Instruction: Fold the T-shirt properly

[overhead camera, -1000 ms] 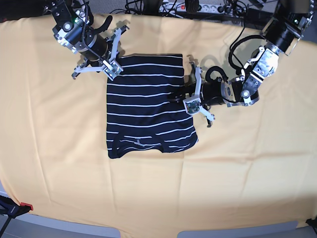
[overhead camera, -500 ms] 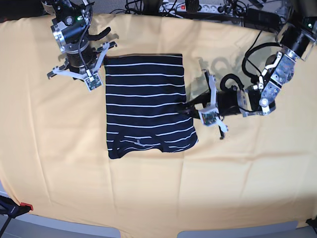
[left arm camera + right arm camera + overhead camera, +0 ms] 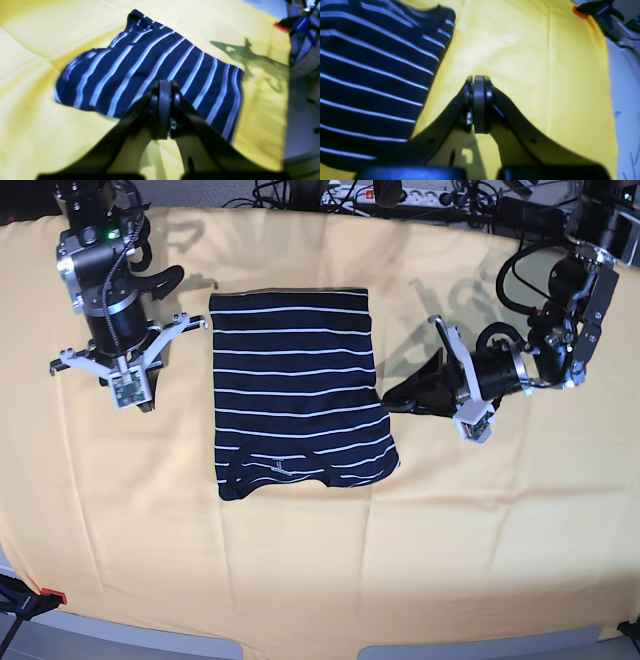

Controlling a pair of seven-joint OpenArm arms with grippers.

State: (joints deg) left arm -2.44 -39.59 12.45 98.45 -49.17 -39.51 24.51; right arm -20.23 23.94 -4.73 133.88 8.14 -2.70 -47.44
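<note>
The T-shirt (image 3: 295, 405), dark navy with thin white stripes, lies folded into a rectangle in the middle of the yellow-orange cloth. It also shows in the left wrist view (image 3: 150, 67) and the right wrist view (image 3: 375, 75). My left gripper (image 3: 392, 397) is shut and empty, just off the shirt's right edge, pointing at it. In its own view the left gripper (image 3: 161, 100) hovers over the near edge. My right gripper (image 3: 128, 385) is shut and empty, well left of the shirt. In its own view the right gripper (image 3: 478, 92) is over bare cloth.
The yellow-orange cloth (image 3: 300, 570) covers the whole table. Cables and a power strip (image 3: 400, 195) run along the back edge. A red clamp (image 3: 52, 597) sits at the front left corner, and also shows in the right wrist view (image 3: 580, 12).
Both grippers have drawn away from the shirt: the right one from its top left corner out to the left, the left one off its right edge to the right. The shirt has not moved.
</note>
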